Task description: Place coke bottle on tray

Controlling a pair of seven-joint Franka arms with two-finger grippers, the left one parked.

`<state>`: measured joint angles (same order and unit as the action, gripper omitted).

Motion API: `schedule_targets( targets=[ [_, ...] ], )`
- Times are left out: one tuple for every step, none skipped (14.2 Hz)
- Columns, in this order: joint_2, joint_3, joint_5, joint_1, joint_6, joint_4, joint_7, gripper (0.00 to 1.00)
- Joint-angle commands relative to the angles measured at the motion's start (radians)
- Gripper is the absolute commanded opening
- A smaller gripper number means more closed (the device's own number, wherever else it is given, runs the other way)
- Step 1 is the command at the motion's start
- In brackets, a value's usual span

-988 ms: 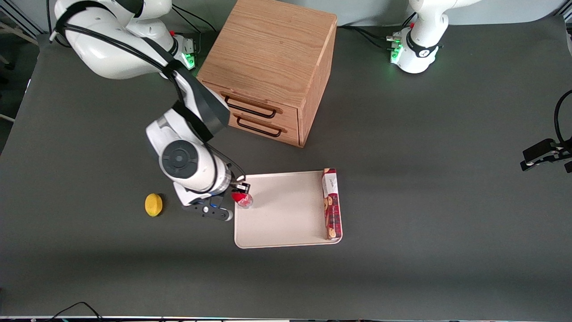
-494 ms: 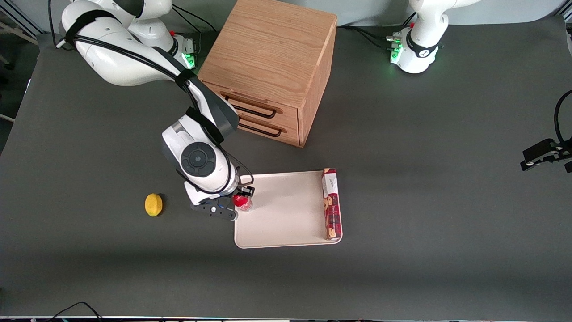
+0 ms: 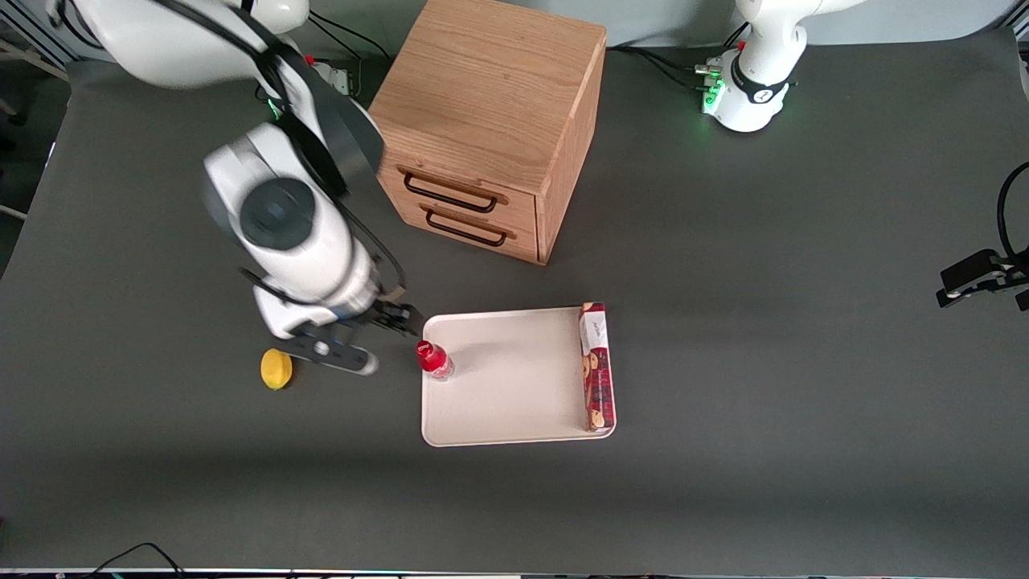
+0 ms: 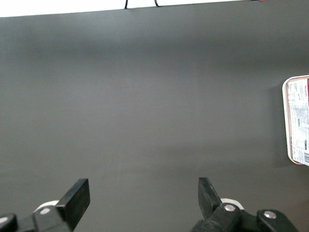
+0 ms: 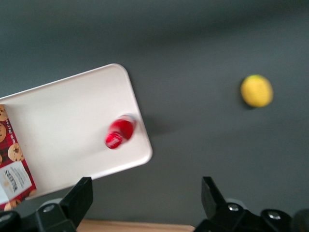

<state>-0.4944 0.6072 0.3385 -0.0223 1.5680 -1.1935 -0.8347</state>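
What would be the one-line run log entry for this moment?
coke bottle: upright on tray, at its edge toward the working arm | gripper: open, empty, raised beside tray | biscuit box: on tray | lemon: on table

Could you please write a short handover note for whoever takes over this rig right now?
Claw: open, holding nothing, raised above the table between the lemon and the tray, clear of the bottle.
Coke bottle: standing upright on the tray, just inside the edge at the working arm's end.
Biscuit box: lying along the tray's edge at the parked arm's end.
Done: bottle placed on the tray and released.
Left: apparently only parking the arm; the bottle sits close to the rim, so avoid bumping it.
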Motion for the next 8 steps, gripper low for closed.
schedule_targets(
  targets=[
    [0.21,-0.021,-0.128,0.105,-0.176,-0.058,0.182,1.0],
    [0.271,-0.065,-0.172,0.114,-0.212,-0.076,0.218,1.0],
    [0.345,-0.129,-0.223,0.114,-0.253,-0.113,0.305,1.0],
    [0.429,-0.223,-0.277,0.113,-0.259,-0.179,0.412,1.0],
    [0.515,-0.318,-0.318,0.107,-0.258,-0.255,0.518,1.0],
    [0.59,-0.377,-0.331,0.105,-0.252,-0.341,0.59,1.0],
    [0.67,-0.42,-0.331,0.107,-0.206,-0.454,0.627,1.0],
    [0.75,-0.475,-0.331,0.104,-0.142,-0.579,0.663,1.0]
  ],
)
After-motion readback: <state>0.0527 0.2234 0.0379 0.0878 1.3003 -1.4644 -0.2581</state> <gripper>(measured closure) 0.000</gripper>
